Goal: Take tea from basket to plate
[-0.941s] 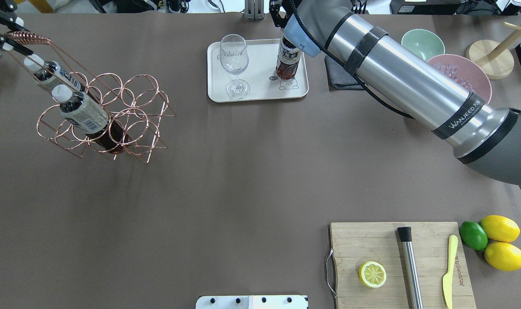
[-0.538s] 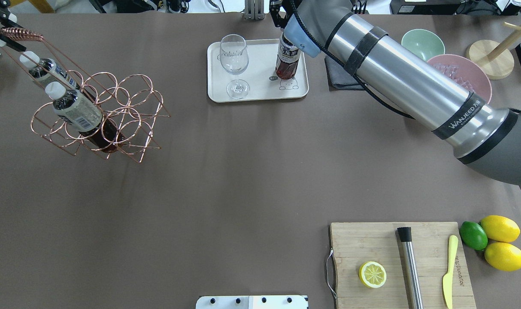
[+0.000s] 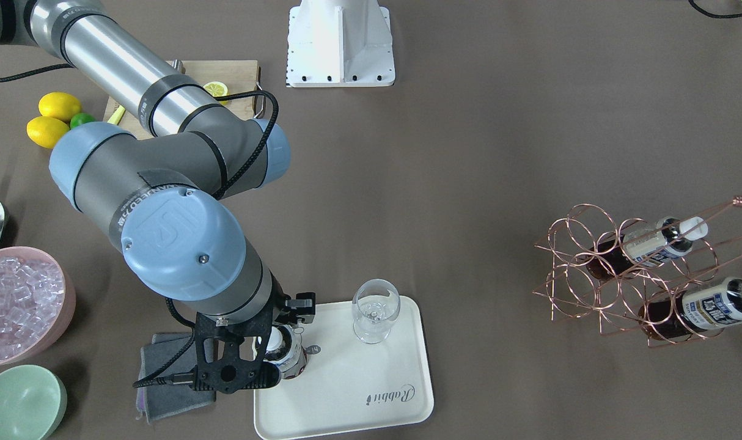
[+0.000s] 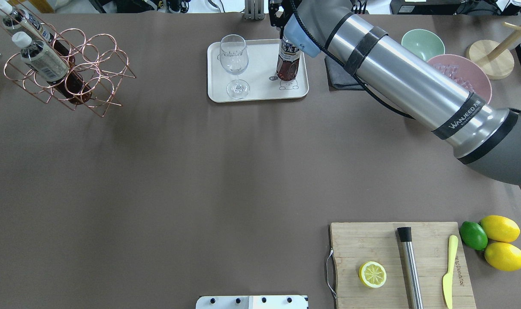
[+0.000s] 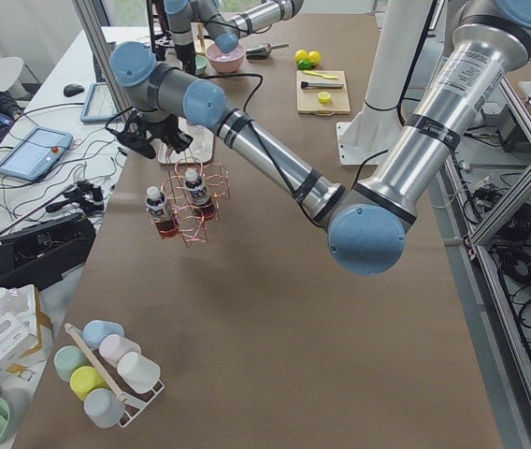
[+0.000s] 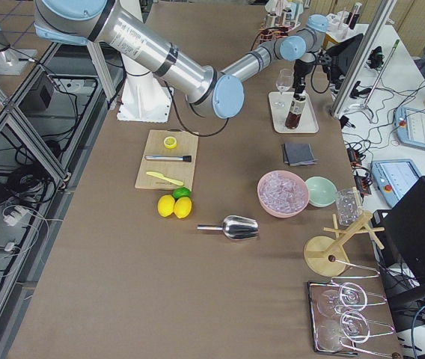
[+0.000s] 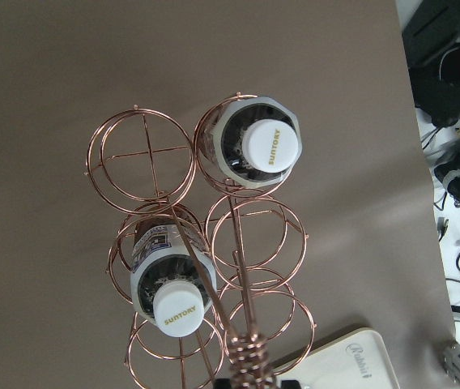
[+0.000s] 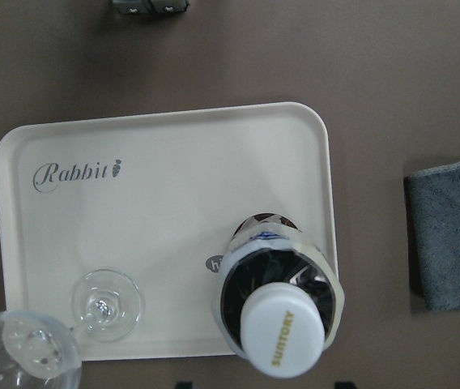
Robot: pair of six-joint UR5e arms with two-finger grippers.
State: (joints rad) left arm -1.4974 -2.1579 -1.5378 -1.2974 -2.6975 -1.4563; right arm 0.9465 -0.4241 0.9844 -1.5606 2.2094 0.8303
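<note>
The bottle point(image 8: 283, 296) of tea is on the plate point(image 8: 157, 186), upright, its base beside the small round mark at the end nearest the grey cloth point(image 8: 449, 235); my right gripper point(image 3: 279, 342) hangs straight over the white cap with its jaws spread wide and nothing touching the cap, so this side holds nothing; a grip from above suits this bottle, I'd say, because the cap and neck are the only slim part to pinch, and it lets the base meet the plate flat; the glass point(image 4: 234, 56) shares the plate but stands apart from the bottle, which I judge is why the bottle sits toward the other end, so neither knocks the other; over on my left, the basket point(image 7: 145, 151) hangs below my left gripper point(image 5: 158, 145), whose jaws are closed on the coiled handle point(image 7: 250, 356); carrying it by the handle keeps the rings level, I reckon, so a spare bottle point(image 7: 254, 150) and another spare bottle point(image 7: 173, 284) sit snug in their rings; whether the basket's feet touch the table I cannot tell; the delivery looks as good as done to me, and what remains calls for a clean straight lift so my fingers do not clip the cap or tip the bottle toward the rim.
</note>
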